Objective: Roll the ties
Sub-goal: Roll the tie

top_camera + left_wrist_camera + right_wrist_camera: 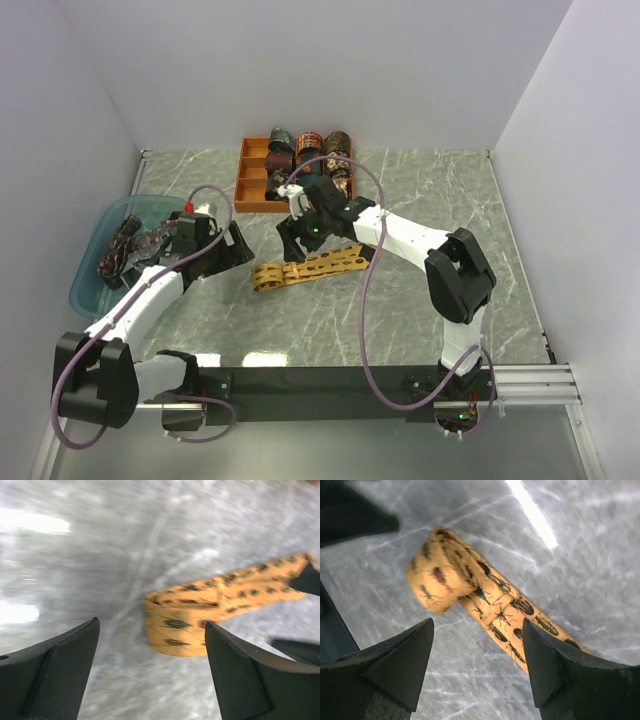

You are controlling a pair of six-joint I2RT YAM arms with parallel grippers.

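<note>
Mid-table, the mustard-gold tie [308, 267] is laid flat, left end folded for rolling; left gripper [151, 624] and right gripper [477, 622] are held released above.

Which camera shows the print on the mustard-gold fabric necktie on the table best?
The right wrist view: the mustard-gold patterned necktie is close and sharp, and its insect motifs are readable. The left wrist view shows the tie's folded end, blurred by motion. The top view shows most of its length, but small.

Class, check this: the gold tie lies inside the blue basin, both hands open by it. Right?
Not quite. The top view shows the gold tie on the table, not in the blue basin. The left hand and right hand are open by it.
</note>
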